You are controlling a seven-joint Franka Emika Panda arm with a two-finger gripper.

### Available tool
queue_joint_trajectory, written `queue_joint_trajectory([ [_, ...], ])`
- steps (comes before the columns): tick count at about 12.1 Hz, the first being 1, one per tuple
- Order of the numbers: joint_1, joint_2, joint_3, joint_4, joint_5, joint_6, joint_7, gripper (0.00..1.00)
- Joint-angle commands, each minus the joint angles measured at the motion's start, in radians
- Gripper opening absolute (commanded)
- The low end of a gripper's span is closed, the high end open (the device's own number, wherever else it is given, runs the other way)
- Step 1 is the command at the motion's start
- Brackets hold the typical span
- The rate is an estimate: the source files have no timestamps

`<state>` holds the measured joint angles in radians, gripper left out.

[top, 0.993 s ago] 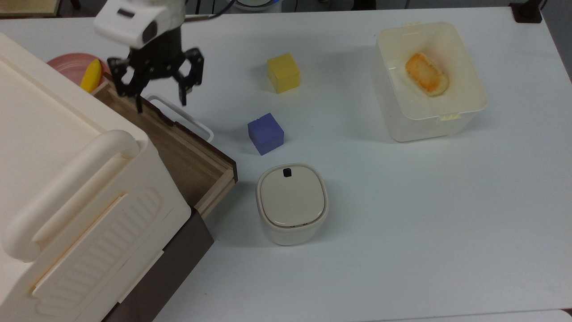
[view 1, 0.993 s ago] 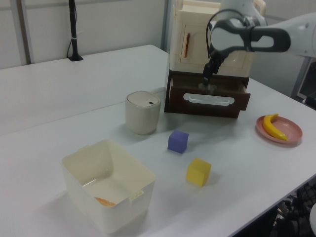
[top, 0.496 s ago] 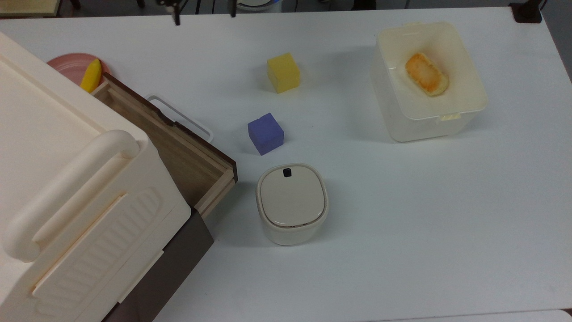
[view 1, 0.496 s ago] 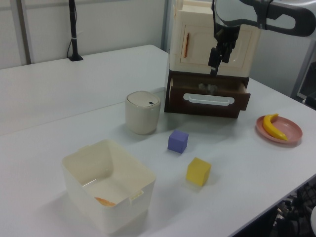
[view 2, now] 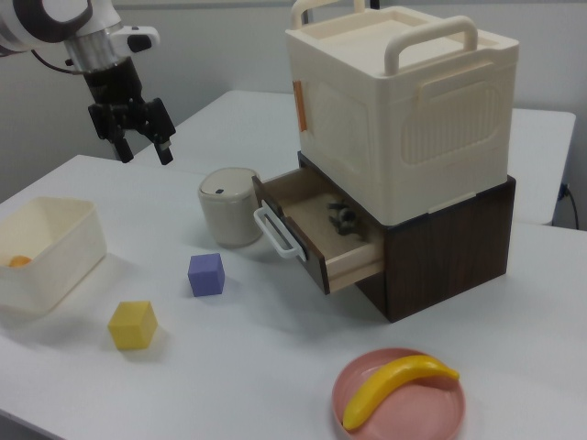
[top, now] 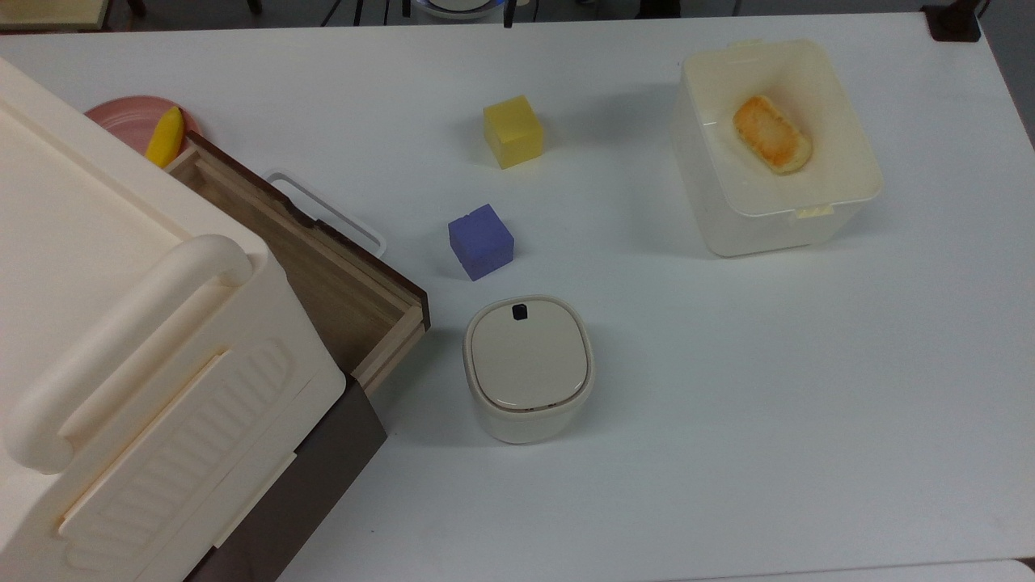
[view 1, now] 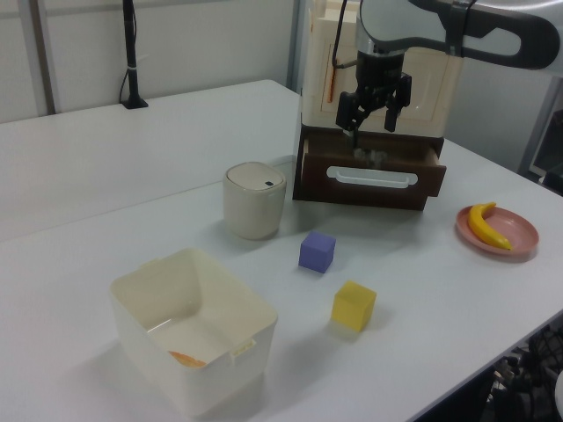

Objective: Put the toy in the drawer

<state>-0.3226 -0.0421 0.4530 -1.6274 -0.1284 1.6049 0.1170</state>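
Inside, the toy [view 2: 345, 219] is seen lying in the open drawer [view 2: 303, 213]; the gripper [view 2: 139, 139] is held spread and empty above the desk [view 2: 275, 339].

yellow cube [top: 513, 131] | purple cube [top: 480, 241] | lidded bin [top: 528, 366] | banana [view 2: 396, 389] on pink plate [view 2: 440, 414]

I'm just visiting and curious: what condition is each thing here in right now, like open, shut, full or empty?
Brown wooden drawer: pulled open.
Tiny black-and-white panda toy: lying inside the drawer.
Black two-finger gripper: open, holding nothing, raised above the table.
Small cream bin: lid shut.
White lidless tub: holds an orange item.
Pink plate: holds a banana.
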Motion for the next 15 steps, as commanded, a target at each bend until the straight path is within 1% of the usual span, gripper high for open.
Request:
queue_joint_trajectory([
  [1,0.010,-0.012,-0.010,-0.005,0.032,-0.028,0.070,1.00],
  [4,0.008,-0.010,-0.010,-0.011,0.029,-0.022,0.063,1.00],
  [8,0.000,-0.005,-0.010,-0.022,0.029,0.041,0.066,1.00],
  [15,-0.006,-0.004,-0.011,-0.028,0.026,0.041,0.038,1.00],
])
